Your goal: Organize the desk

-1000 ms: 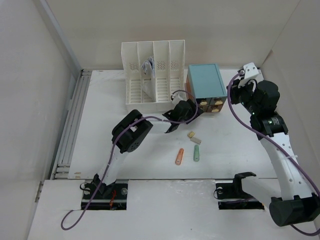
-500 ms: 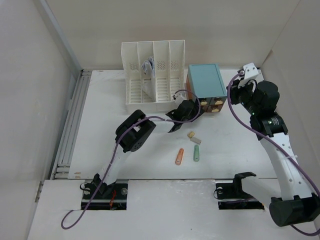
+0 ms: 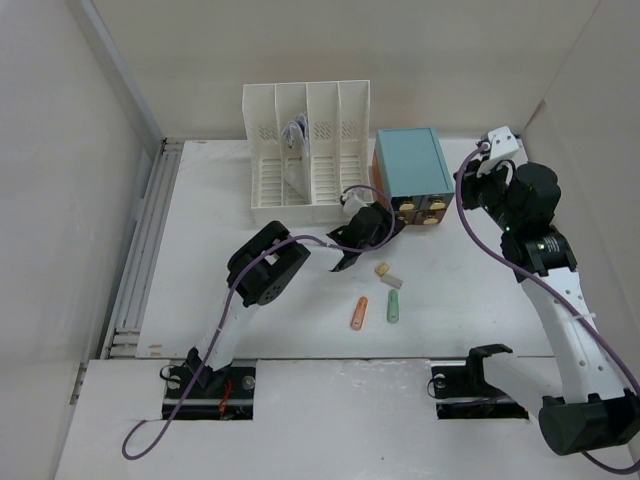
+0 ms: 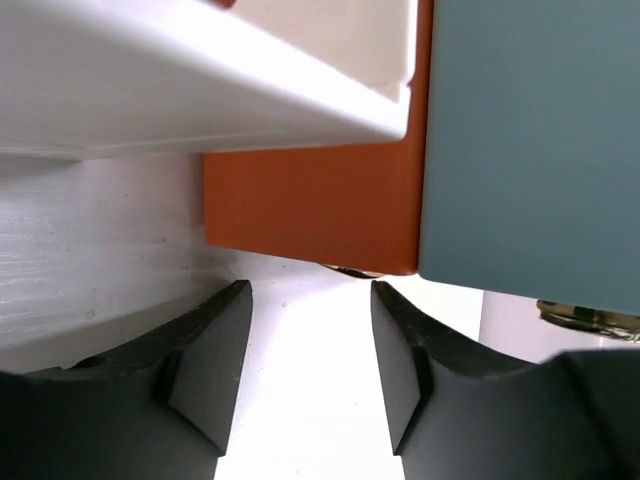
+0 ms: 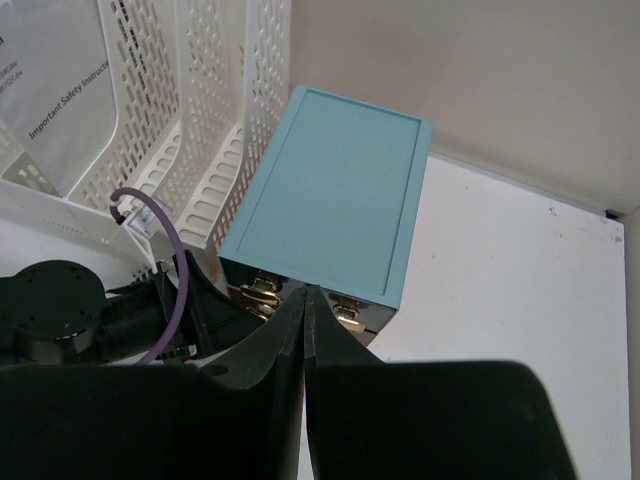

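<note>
Desk [image 3: 200, 250] fills the top view, white walls round it, with a ridged metal rail [image 3: 148, 240] along its 9 o'clock edge and both arm bases sitting in the cut-outs at 6. Left gripper [image 4: 310, 300] is nosed up to the gap between the file rack [image 3: 300, 150] and the teal-topped drawer box [image 3: 412, 163], fingers spread with nothing between them. Right gripper [image 5: 304, 300] hangs to the right of the box out at 2 o'clock, fingers pressed together. Orange marker [image 3: 358, 314] and green marker [image 3: 393, 307] lie side by side near the middle, and two small beige bits [image 3: 381, 269] sit just off their 12 o'clock.
</note>
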Action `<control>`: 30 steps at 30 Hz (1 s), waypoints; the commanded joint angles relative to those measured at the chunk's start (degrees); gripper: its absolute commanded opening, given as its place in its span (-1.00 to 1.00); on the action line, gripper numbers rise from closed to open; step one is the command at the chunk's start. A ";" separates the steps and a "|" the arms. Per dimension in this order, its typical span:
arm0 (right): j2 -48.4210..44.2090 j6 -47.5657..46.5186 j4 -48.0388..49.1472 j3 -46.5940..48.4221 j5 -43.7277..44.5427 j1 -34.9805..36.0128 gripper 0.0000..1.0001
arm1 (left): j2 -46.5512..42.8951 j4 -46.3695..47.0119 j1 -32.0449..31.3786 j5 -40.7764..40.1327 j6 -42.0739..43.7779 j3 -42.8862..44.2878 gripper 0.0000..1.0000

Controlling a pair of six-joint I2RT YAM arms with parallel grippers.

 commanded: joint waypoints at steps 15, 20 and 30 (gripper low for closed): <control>-1.10 0.82 3.31 -1.00 -1.32 -0.26 -0.87 | 1.29 -0.45 1.38 -3.26 -4.25 5.40 -0.01; -1.10 0.29 3.31 -1.00 -1.32 -0.26 -0.87 | 2.34 -0.44 1.38 -2.73 -7.07 6.72 -0.15; -1.63 0.29 3.31 -1.52 -1.85 -0.26 -0.87 | 2.87 2.29 0.85 -3.79 -9.09 6.02 -0.44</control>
